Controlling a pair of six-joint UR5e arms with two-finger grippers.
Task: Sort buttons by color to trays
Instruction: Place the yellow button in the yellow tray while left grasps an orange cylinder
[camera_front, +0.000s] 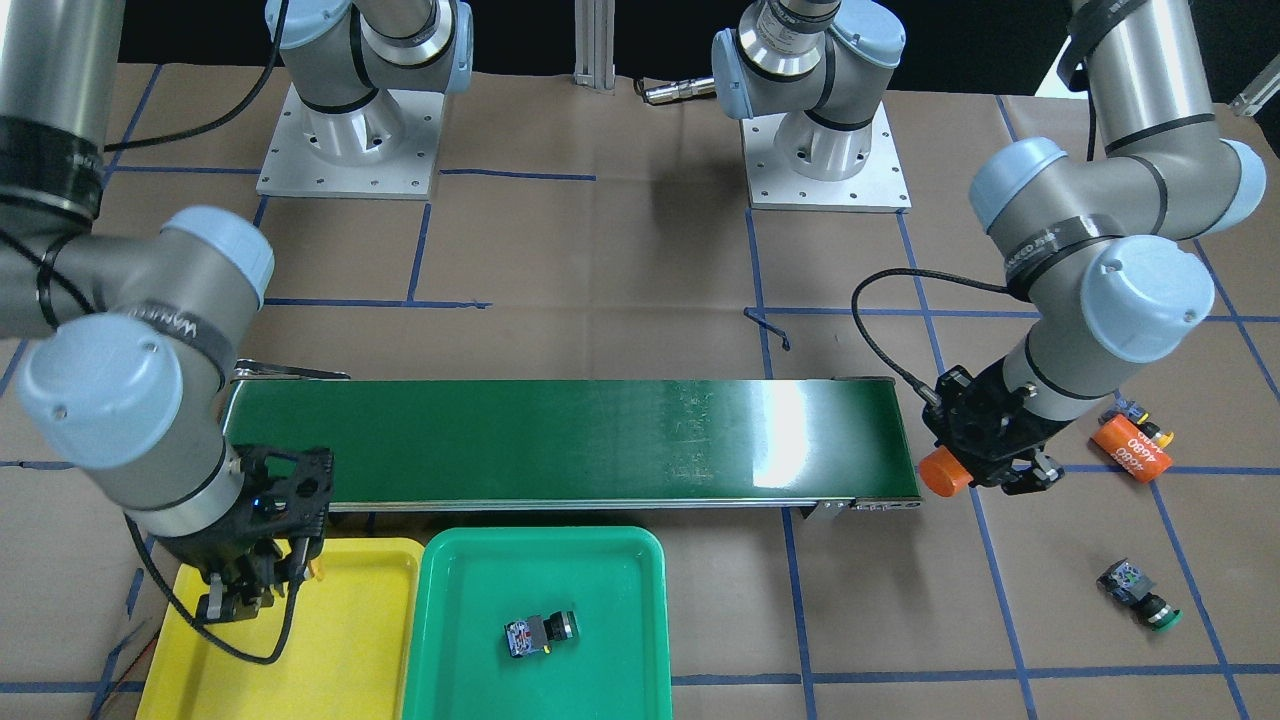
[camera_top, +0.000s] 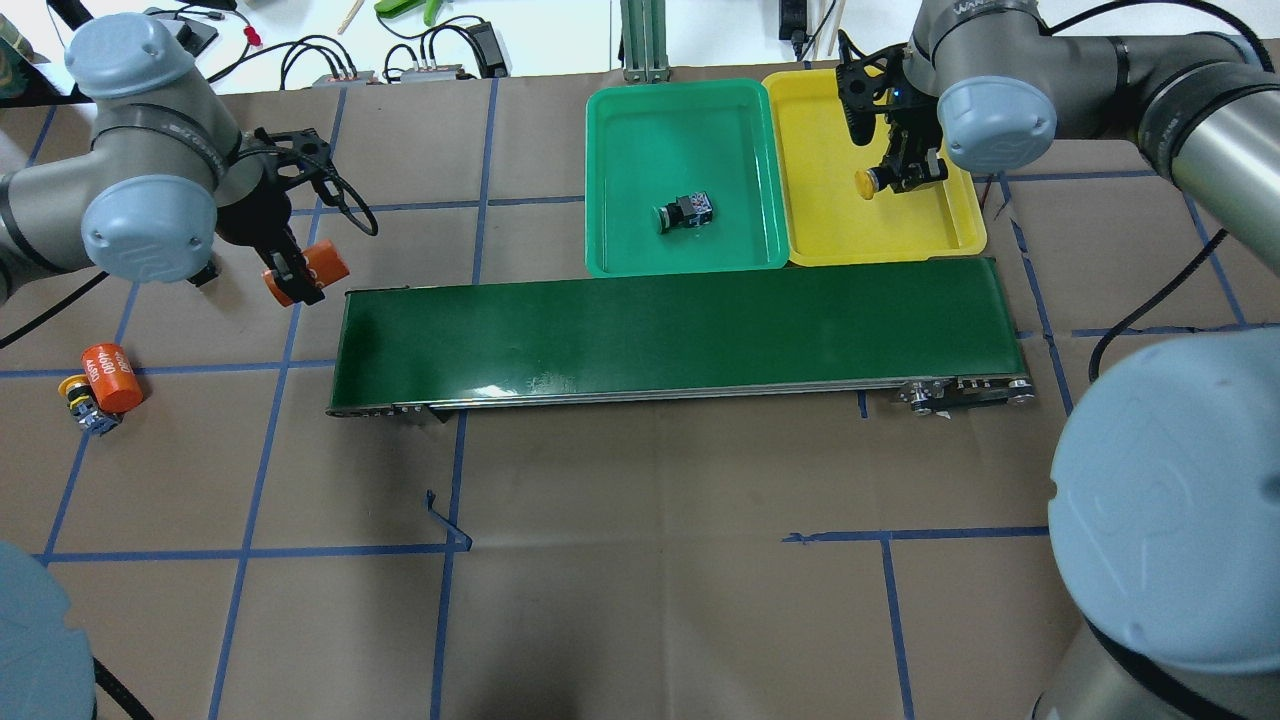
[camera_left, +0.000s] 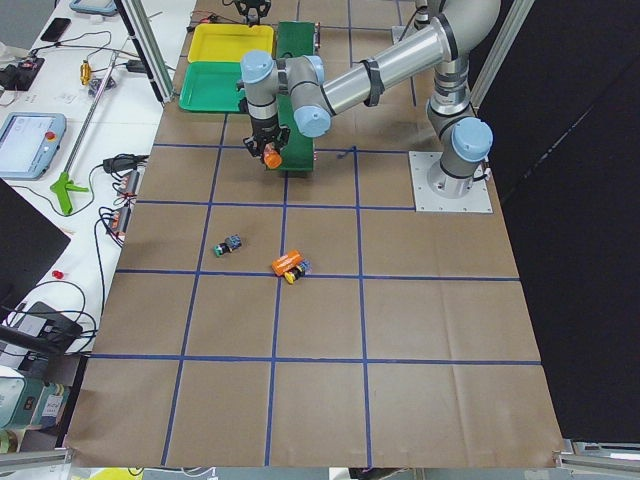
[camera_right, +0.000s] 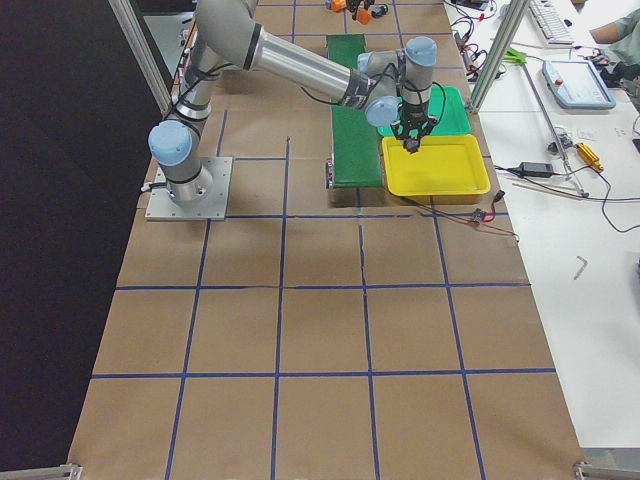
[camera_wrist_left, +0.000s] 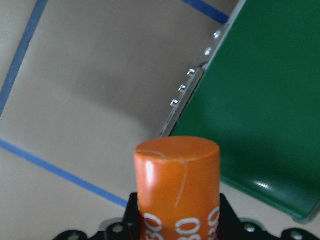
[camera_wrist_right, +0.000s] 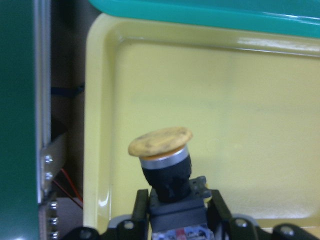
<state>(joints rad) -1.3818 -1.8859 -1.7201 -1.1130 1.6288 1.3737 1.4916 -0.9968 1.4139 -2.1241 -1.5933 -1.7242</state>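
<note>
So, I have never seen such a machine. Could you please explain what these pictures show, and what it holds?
It is a robot with two arms at a table, each ending in a two-finger pincer. Four pictures come from fixed cameras: above, in front, and both table ends. The two close-ups come from wrist cameras. The left pincer holds an orange cylinder beside the end of a dark green belt. The right pincer holds a yellow button above the yellow tray. The green tray next to it contains one button. On the table lie a second cylinder, another yellow button beside it, and a green button apart.
</note>
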